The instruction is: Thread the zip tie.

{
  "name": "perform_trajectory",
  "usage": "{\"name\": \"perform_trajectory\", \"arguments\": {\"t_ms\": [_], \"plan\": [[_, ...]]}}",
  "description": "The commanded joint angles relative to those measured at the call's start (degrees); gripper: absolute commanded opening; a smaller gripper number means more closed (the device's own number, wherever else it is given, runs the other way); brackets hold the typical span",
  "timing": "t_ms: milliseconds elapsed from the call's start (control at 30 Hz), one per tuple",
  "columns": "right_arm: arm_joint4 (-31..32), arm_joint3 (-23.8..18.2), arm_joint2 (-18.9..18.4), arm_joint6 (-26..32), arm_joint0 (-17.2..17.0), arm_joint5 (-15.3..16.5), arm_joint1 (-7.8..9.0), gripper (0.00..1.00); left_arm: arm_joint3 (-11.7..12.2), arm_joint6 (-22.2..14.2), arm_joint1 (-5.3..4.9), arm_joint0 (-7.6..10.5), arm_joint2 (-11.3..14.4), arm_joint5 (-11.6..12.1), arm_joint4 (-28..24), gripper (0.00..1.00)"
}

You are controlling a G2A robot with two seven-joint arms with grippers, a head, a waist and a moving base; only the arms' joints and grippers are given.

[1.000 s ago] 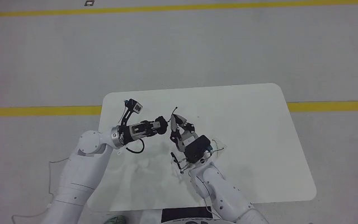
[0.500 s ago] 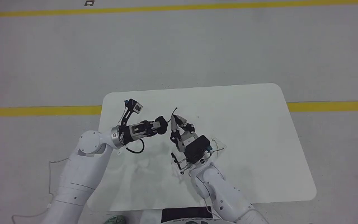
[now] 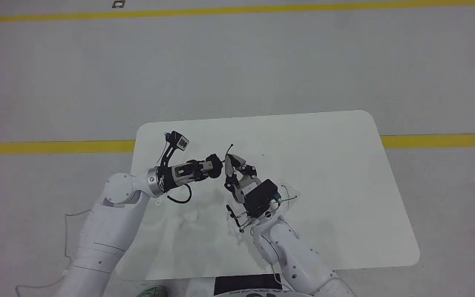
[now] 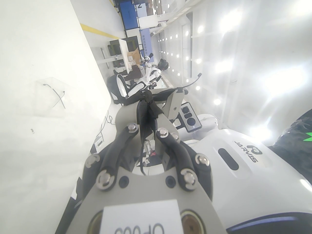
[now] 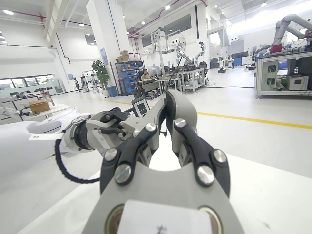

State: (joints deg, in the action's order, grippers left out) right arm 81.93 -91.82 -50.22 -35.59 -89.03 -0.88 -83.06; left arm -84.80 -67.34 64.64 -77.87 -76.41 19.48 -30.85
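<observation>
Right gripper [image 3: 231, 162], clamped on the zip tie [image 5: 169, 82], has shifted slightly toward the left gripper [image 3: 217, 165] above the table [image 3: 349, 148] centre. Left fingers are pressed narrow; their load is indiscernible. Alignment appears closer; threading is not yet complete.

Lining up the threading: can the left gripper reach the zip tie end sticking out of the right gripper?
Probably yes: the left gripper sits right beside the right gripper, and the zip tie stands free with nothing between.
</observation>
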Motion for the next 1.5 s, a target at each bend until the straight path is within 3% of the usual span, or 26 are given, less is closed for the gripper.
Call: {"name": "perform_trajectory", "arguments": {"t_ms": [0, 1467], "plan": [[0.11, 0.1, 0.0, 0.18, 0.0, 0.13, 0.02, 0.0, 0.0, 0.0, 0.0, 0.0, 0.0, 0.0, 0.0, 0.0], [2.35, 0.08, 0.0, 2.12, -0.92, -0.59, 0.43, 0.0, 0.0, 0.0, 0.0, 0.0, 0.0, 0.0, 0.0, 0.0]]}}
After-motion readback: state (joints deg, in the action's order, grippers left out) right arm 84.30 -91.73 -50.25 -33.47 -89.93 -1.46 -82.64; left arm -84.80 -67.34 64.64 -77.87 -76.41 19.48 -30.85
